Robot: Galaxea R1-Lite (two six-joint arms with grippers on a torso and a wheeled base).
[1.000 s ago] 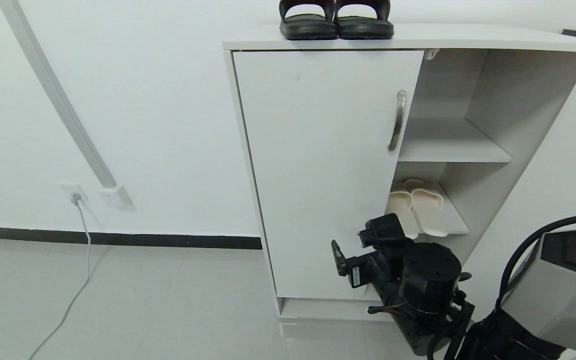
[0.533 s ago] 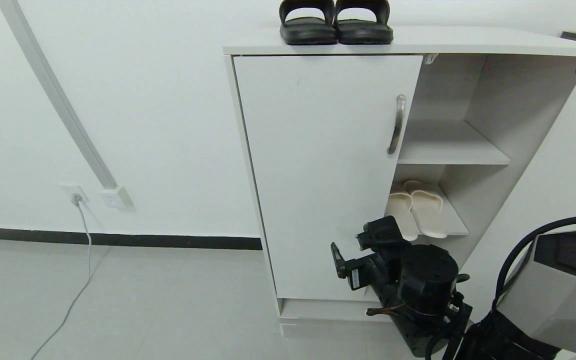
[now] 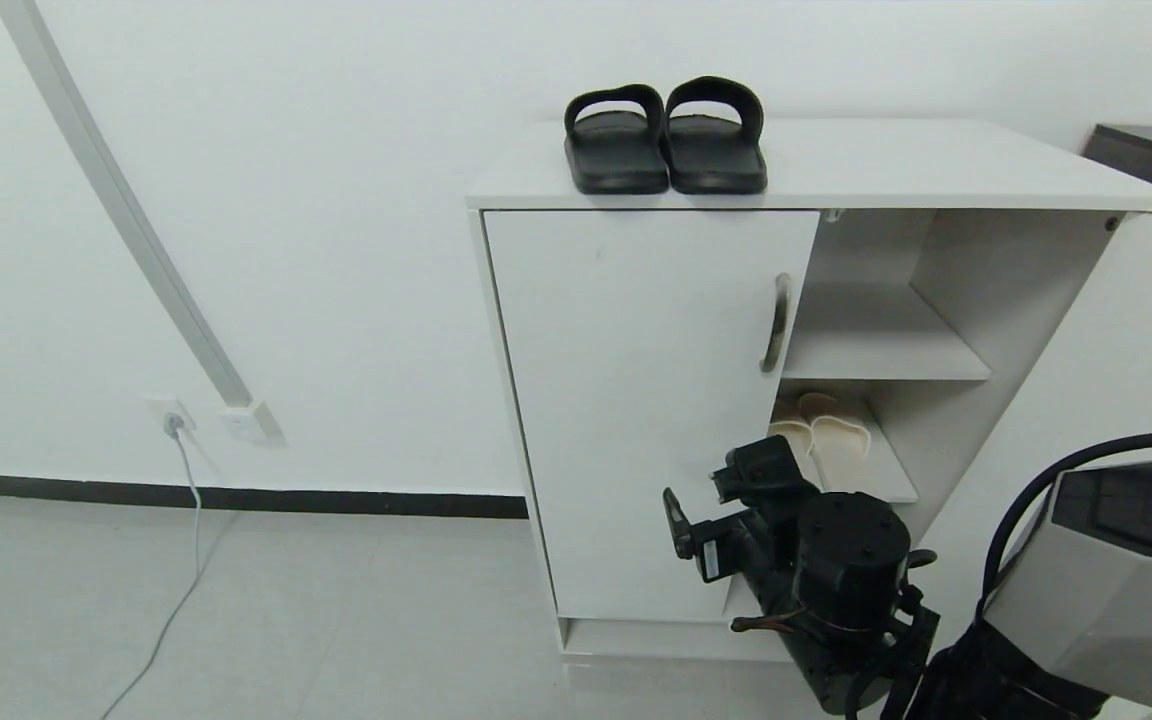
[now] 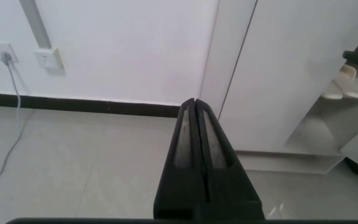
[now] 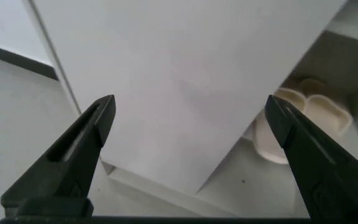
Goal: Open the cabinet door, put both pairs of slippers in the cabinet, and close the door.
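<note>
The black slippers sit side by side on top of the white cabinet, above its closed door. The other door stands open, and the cream slippers lie on the lower shelf inside. The right gripper is spread wide, low before the closed door, with the cream pair near it and off to one side. The left gripper has its fingers pressed together, above the floor and apart from the cabinet.
</note>
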